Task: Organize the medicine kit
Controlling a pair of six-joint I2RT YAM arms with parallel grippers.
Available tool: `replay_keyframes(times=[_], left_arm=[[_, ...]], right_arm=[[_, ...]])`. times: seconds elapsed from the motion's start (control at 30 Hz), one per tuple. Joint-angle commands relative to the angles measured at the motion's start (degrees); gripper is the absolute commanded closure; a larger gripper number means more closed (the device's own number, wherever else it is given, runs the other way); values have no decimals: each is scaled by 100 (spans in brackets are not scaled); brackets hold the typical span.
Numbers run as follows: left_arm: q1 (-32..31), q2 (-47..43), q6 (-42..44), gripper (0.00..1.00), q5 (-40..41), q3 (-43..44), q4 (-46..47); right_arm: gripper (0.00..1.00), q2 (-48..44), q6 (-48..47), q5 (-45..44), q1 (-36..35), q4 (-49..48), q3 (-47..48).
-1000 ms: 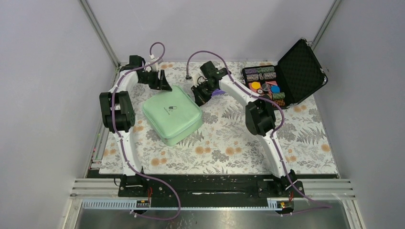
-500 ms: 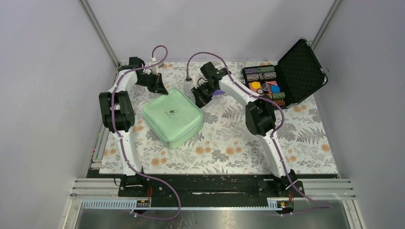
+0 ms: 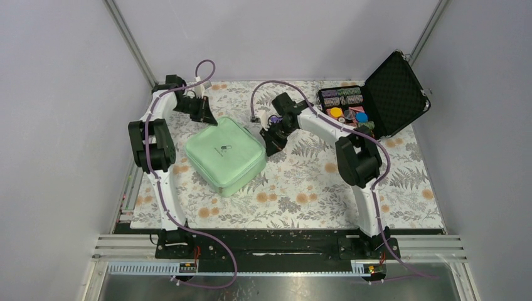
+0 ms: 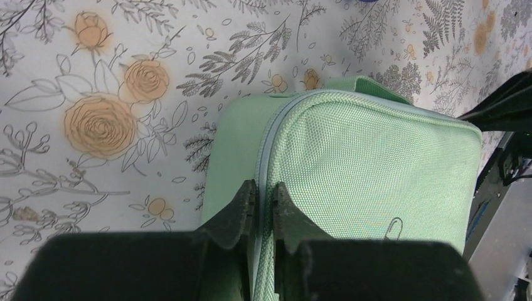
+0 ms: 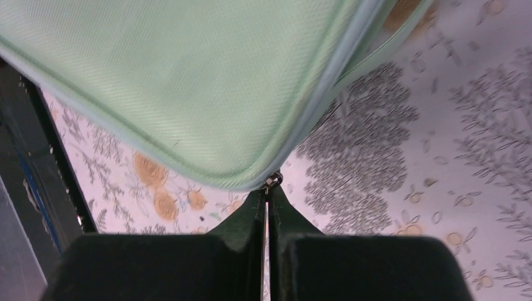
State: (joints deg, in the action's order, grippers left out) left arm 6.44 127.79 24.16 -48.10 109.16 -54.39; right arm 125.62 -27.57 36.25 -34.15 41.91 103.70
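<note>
The mint-green medicine kit lies closed on the floral mat, left of centre. At its far left corner my left gripper is shut on the kit. The left wrist view shows the jaws pinching the pale seam along the edge of the lid. My right gripper sits at the kit's right corner. In the right wrist view it is shut on the small metal zipper pull, just below the rounded corner of the kit.
A black foam-lined case stands open at the back right, with colourful pieces in its tray. The floral mat covers the table out to the metal frame rails. Grey walls close in both sides.
My left gripper has shut on the kit's edge. The right arm has swung nearer and to the right along the kit's side, still pinching the pull. The kit has shifted slightly left.
</note>
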Motion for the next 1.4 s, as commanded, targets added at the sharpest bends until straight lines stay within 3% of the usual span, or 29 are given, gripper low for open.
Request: replay_keyframes(times=[0.0, 0.1, 0.3, 0.43, 0.6, 0.63, 0.67, 0.73, 0.77, 0.83, 0.93, 1.03, 1.13, 1.37], left_arm=[[456, 23, 99, 100, 946, 242, 453], [486, -83, -426, 100, 1182, 69, 730], [490, -821, -2171, 100, 1576, -1007, 1657], [510, -1317, -2869, 100, 1884, -1560, 1938], [559, -2081, -3027, 100, 2130, -2131, 1954], [557, -2288, -2947, 100, 2145, -2306, 1932], [560, -2504, -2793, 92, 2206, -2496, 1918], [560, -2953, -2312, 62, 2323, -2952, 1983], [560, -3168, -1985, 54, 2318, -3153, 2096], [556, -3617, -1147, 47, 2102, -3538, 2595], [358, -3809, 410, 37, 1102, -3634, 2932], [41, -3053, 1780, 36, -50, -2563, 1821], [-246, -2129, 2183, 38, -857, -1441, 822], [-718, -704, 3155, 38, -1121, -48, -841]], right_arm=[[100, -776, -495, 59, -47, 438, -674], [100, -951, -231, 31, -77, 295, -931], [100, -1073, 1291, 82, -176, -385, -1204], [100, -923, 1379, -98, -225, -413, -949], [100, -541, 1208, -337, -232, -399, -344], [100, -469, 1075, -390, -226, -386, -234], [100, -393, 950, -439, -224, -373, -137], [100, -222, 741, -481, -223, -370, 111], [100, -122, 688, -483, -223, -371, 226], [100, 53, 666, -486, -222, -377, 453], [100, 200, 623, -494, -222, -380, 676], [100, 218, 548, -517, -223, -371, 736], [100, 188, 551, -524, -214, -368, 738], [100, 76, 521, -360, -254, -367, 607]])
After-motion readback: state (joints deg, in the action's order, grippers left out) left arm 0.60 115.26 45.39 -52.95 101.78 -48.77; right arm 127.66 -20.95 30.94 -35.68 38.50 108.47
